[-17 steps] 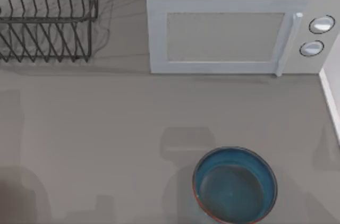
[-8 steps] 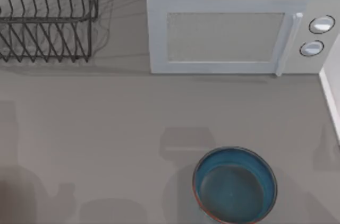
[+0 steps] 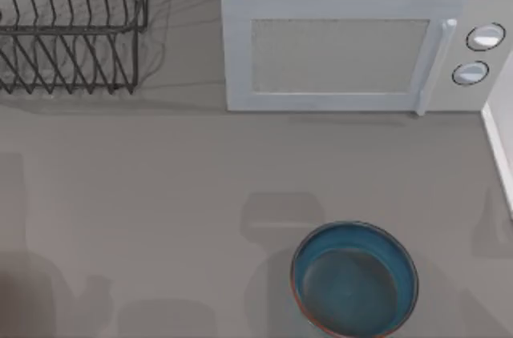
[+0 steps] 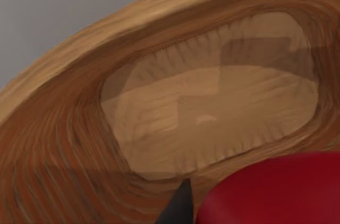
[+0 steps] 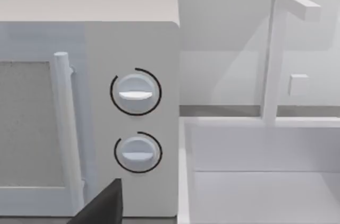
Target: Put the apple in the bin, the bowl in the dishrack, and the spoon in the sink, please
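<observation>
Apple [image 4: 276, 189], red and glossy, close under the left wrist camera, over a wooden bin [image 4: 74, 144] with a pale hollow. Likely firm, light, slick and prone to roll; best pinched across the widest part. One dark fingertip [image 4: 178, 208] just beside the fruit; whether held or free, cannot tell. Bowl [image 3: 354, 278] at the table's near edge, right of centre, rigid, best taken by the rim. Dishrack [image 3: 72, 26] far left, microwave [image 3: 361, 50] beside. Right arm idle, facing sink [image 5: 265, 181].

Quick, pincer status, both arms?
Left pincer: cannot be told; small glossy red apple sits beside its dark fingertip.
Right pincer: cannot be told.
</observation>
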